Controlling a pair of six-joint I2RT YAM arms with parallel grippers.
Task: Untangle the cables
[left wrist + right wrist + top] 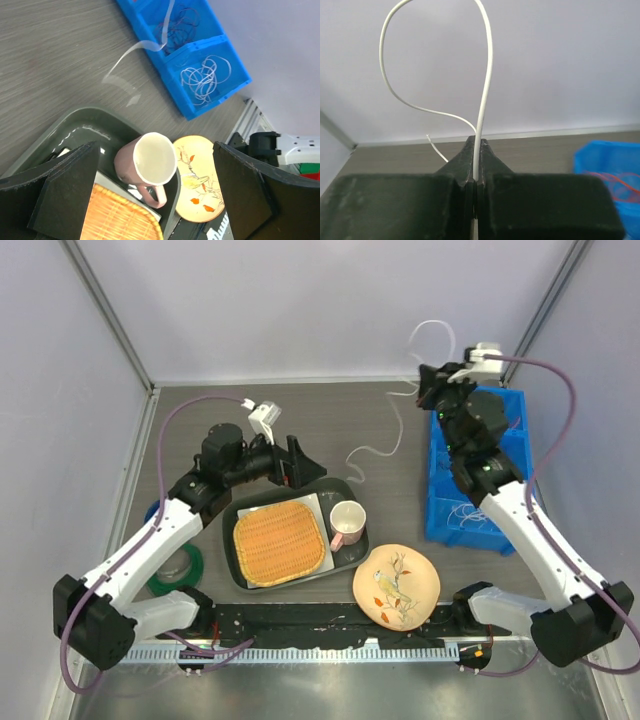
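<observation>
Right end effector (pixel 476 172) pinches a looping white cable (pixel 485 90)

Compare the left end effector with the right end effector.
The left end effector stands wide open; the right end effector is shut. The left holds nothing, while the right pinches a white cable that loops up above its fingers. The left faces the pink mug in the dark tray; the right sits by the blue bin. Both have black fingers.

Tray (pixel 300 486) 1, mug (pixel 347 523) 1, plate (pixel 397 585) 1, woven mat (pixel 279 541) 1, blue bin (pixel 440 490) 1, tape rings (pixel 178 570) (pixel 152 512) 2, cable bunches (pixel 205 80) (pixel 182 20) 3.
</observation>
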